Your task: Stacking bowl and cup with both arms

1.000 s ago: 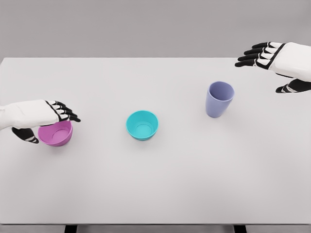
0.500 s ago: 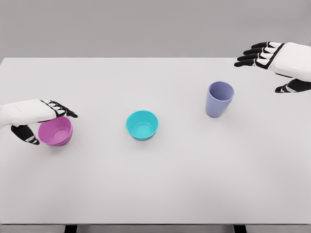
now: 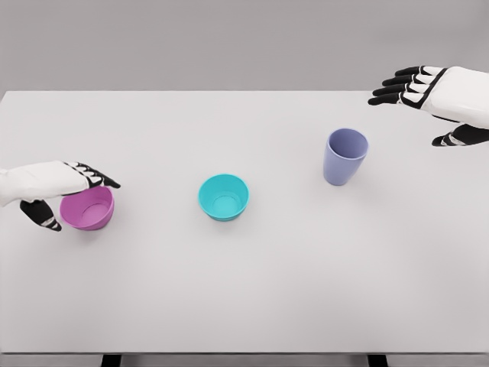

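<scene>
Our left hand [image 3: 57, 186] sits open over the pink bowl [image 3: 88, 208], far left of the teal bowl [image 3: 225, 196], right hand [image 3: 428, 92] spread and empty beyond the cup [image 3: 344, 156] to its right; a loose grip could tip the pink bowl.

white table [image 3: 244, 290]; on it pink bowl [image 3: 89, 209], teal bowl [image 3: 224, 196], lavender cup [image 3: 344, 156]
</scene>
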